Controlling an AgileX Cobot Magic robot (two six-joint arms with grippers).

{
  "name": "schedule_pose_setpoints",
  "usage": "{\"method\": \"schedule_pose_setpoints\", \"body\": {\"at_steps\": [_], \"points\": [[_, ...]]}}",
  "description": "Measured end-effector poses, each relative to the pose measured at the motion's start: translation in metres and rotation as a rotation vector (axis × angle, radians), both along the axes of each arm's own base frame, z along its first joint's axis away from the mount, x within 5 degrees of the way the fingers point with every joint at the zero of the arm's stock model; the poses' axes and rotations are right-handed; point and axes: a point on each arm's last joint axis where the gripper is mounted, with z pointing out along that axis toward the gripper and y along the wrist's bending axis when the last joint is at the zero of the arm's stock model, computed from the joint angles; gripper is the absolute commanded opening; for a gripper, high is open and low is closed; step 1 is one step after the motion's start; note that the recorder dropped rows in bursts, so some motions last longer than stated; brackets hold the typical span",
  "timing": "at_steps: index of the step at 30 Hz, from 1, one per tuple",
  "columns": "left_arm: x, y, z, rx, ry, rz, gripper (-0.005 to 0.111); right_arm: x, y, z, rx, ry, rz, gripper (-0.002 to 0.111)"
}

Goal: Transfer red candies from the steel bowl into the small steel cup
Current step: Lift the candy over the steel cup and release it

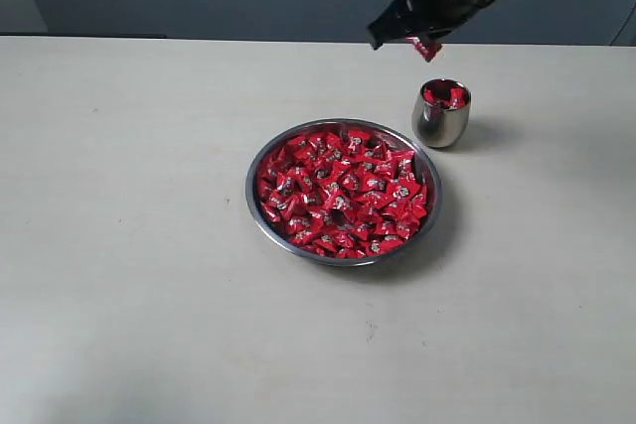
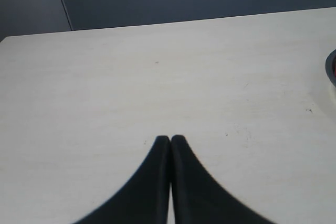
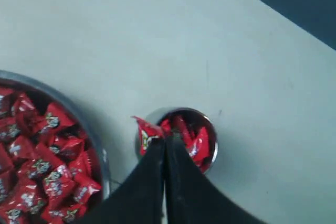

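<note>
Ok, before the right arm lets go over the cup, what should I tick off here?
1. Grip: right gripper shut on one red candy: ok.
2. Aim: candy centred over the small steel cup: cannot tell; the right wrist view puts it at the rim's edge.
3. Cup upright, standing apart from the steel bowl: ok.
4. Room in the cup: cannot tell; candies inside reach near its rim.
5. Other arm clear: left gripper shut, empty, over bare table: ok.
</note>
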Motion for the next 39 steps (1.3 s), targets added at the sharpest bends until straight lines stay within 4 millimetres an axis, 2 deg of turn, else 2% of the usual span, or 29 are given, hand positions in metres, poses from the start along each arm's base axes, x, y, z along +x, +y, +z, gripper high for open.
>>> {"method": "schedule_pose_setpoints", "body": {"at_steps": [3,6,8,12,15,23,25,30,32,39], "points": [[0.000,0.000,0.000,0.000,0.000,0.000,0.000,0.017,-0.036,-0.001,0.041,0.035,-0.121,-0.001],[0.000,0.000,0.000,0.000,0.000,0.000,0.000,0.023,-0.048,-0.007,0.056,0.062,-0.165,-0.001],[0.000,0.000,0.000,0.000,0.000,0.000,0.000,0.026,-0.048,-0.016,0.055,0.082,-0.170,-0.001],[0.000,0.000,0.000,0.000,0.000,0.000,0.000,0.034,-0.040,-0.049,0.061,0.146,-0.155,-0.001],[0.000,0.000,0.000,0.000,0.000,0.000,0.000,0.038,-0.038,-0.059,0.062,0.144,-0.149,-0.001],[0.000,0.000,0.000,0.000,0.000,0.000,0.000,0.040,-0.037,-0.060,0.071,0.125,-0.143,0.000],[0.000,0.000,0.000,0.000,0.000,0.000,0.000,0.040,-0.037,-0.060,0.071,0.125,-0.143,0.006],[0.000,0.000,0.000,0.000,0.000,0.000,0.000,0.040,-0.037,-0.060,0.073,0.127,-0.144,0.035],[0.000,0.000,0.000,0.000,0.000,0.000,0.000,0.040,-0.037,-0.061,0.072,0.128,-0.144,0.038],[0.000,0.000,0.000,0.000,0.000,0.000,0.000,0.040,-0.037,-0.058,0.082,0.116,-0.143,0.038]]}}
